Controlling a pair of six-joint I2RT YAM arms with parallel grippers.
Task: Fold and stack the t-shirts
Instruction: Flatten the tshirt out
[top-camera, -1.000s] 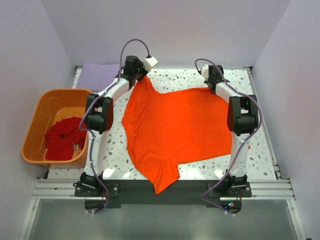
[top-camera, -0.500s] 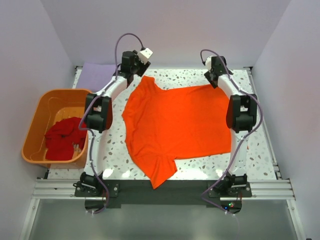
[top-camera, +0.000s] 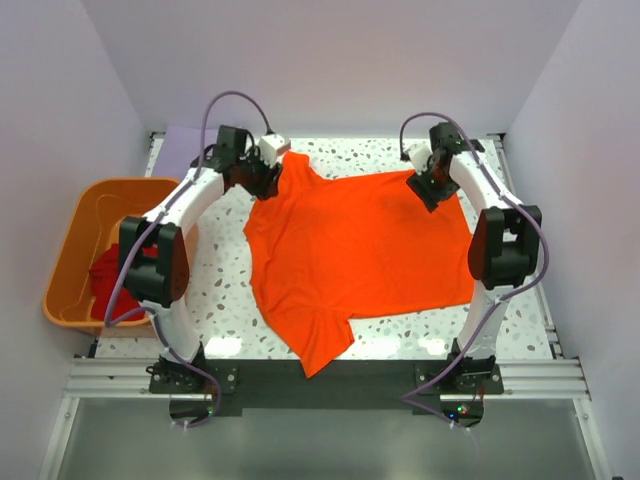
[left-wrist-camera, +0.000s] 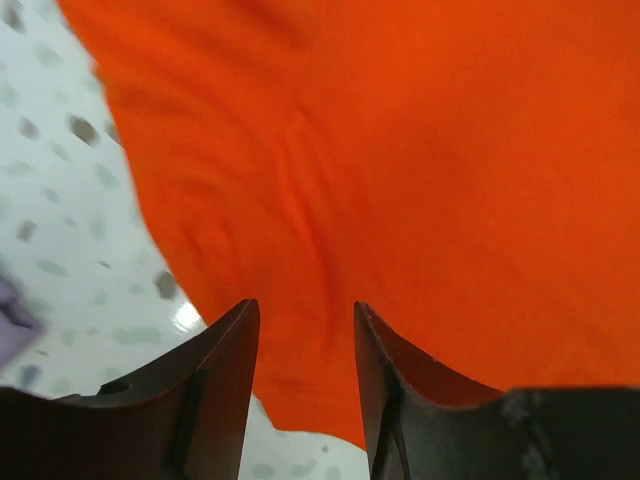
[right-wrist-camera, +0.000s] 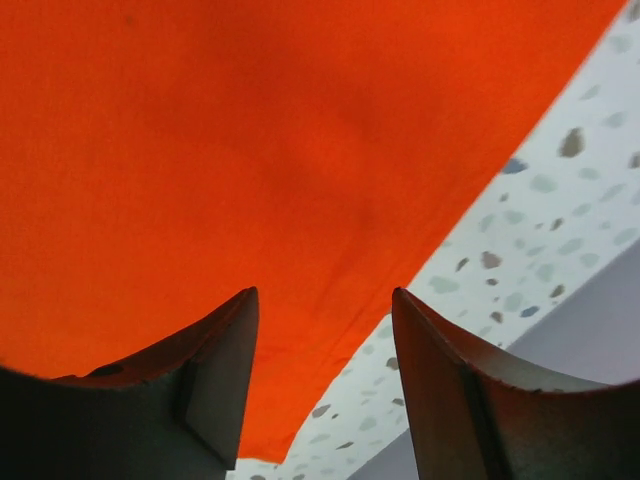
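The bright orange t-shirt (top-camera: 355, 250) lies spread flat on the speckled table, one sleeve pointing at the near edge. My left gripper (top-camera: 262, 182) hovers over its far left corner, and in the left wrist view that gripper (left-wrist-camera: 305, 320) is open over the orange cloth (left-wrist-camera: 400, 150) with nothing between the fingers. My right gripper (top-camera: 432, 190) hangs over the far right corner; in its wrist view it (right-wrist-camera: 325, 300) is open above the shirt's edge (right-wrist-camera: 250, 150). The darker red t-shirt (top-camera: 100, 278) sits crumpled in the tub, partly behind the left arm. The pale lavender t-shirt (top-camera: 180, 150) lies at the far left.
A rigid orange tub (top-camera: 75, 215) stands on the table's left side. White walls close in the back and both sides. A metal rail (top-camera: 320, 380) with both arm bases runs along the near edge. Bare speckled table (right-wrist-camera: 540, 230) shows right of the shirt.
Both grippers have opened and let go of the orange shirt's far corners, which now lie flat. The left arm has swung outward to the left, and the right arm outward to the right.
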